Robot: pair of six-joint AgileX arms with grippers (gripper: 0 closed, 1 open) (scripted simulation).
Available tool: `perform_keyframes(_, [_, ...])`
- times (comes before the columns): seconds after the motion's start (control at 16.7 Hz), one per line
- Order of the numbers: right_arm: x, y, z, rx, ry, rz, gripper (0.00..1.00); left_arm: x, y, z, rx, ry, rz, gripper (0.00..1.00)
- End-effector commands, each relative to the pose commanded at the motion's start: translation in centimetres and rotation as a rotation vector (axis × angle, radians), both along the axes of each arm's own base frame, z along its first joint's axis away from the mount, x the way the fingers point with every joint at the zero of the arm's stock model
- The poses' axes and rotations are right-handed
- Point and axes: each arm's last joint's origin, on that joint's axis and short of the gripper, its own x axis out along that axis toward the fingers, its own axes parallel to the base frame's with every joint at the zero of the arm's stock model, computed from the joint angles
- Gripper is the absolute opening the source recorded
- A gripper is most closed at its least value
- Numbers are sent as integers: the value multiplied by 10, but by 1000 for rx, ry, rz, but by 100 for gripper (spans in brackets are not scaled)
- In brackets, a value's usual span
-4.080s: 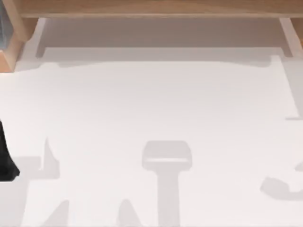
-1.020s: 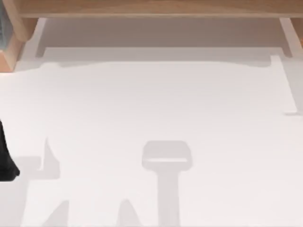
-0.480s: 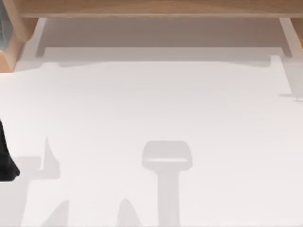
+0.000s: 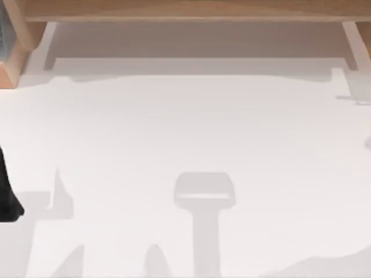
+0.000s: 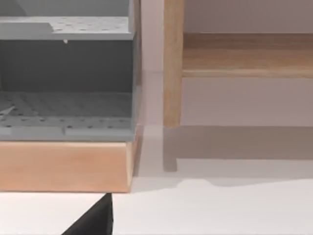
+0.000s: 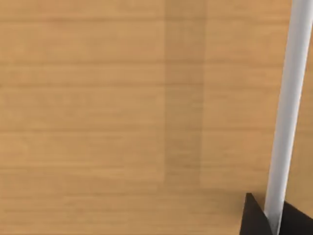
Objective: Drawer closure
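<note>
Resting near me: left arm (image 4: 7,196), parked at the left edge of the table (image 4: 185,127); if its jaws are apart or together I cannot tell.
Shadows: a big grey one has come in at the near right corner, and the small one on the right side has moved toward the drawer.
Right gripper (image 6: 274,220): jaws together on a thin white wall (image 6: 288,98), one on each side and touching it; I judge it is part of the drawer.
Drawer (image 4: 197,40): far side, pulled out from the wood frame (image 4: 191,10), front strip (image 4: 197,65) not moved.
Meaning: approach finished, pushing not yet begun.
</note>
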Motion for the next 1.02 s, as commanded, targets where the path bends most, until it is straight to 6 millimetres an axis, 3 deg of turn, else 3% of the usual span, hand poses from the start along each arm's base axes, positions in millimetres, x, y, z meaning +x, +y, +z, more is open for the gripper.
perform_keyframes(0.18, [18,1,0,1,4,-1,0,0,0,0,0,0,0,100])
perform_keyframes(0.54, [21,0,-1,6,10,-5,0,0,0,0,0,0,0,100])
perform_keyframes(1.02, [80,0,0,3,5,-4,0,0,0,0,0,0,0,100])
